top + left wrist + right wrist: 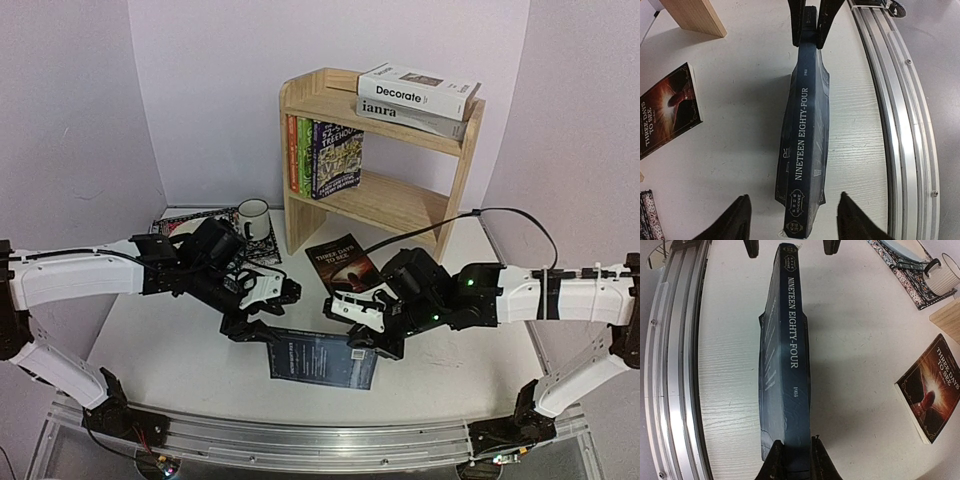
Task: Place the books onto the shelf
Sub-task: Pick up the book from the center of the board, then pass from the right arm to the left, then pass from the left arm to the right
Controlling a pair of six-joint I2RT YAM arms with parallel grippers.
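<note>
Found Nineteen Eighty-Four [322, 358] between the two grippers, above the table [180, 340], spine turned toward both wrist cameras. Cannot tell whether its lower edge rests on the surface.

Clamped at one short end by the right gripper [796, 457], jaws pressed flat against the covers. Straddled at the opposite end by the left gripper [792, 220], fingers [737, 220] spread, bare table showing on either side of the book; no contact visible there.

Handling, as judged: stiff along the spine and moderately heavy. Glossy and seemingly film-wrapped, so likely slippery under the pads. Prone to droop or twist if carried by one end alone. Best taken across the covers near both ends, close to the spine, squeezing the block shut.

Surroundings:
- Just beyond the right gripper, toward the shelf [400, 205]: Three Days to See [342, 265], flat, cover up, under any straight path.
- Well beyond both grippers: lower tier with Treehouse paperbacks [325, 155] upright at its left end, free board beside them; Decorate [418, 88] stacked on ianra [410, 116] on top.
- Behind the left gripper: mug [252, 218] on placemat [900, 265], near the shelf's left panel.
- On the base side of both grippers: metal rail [300, 435].
</note>
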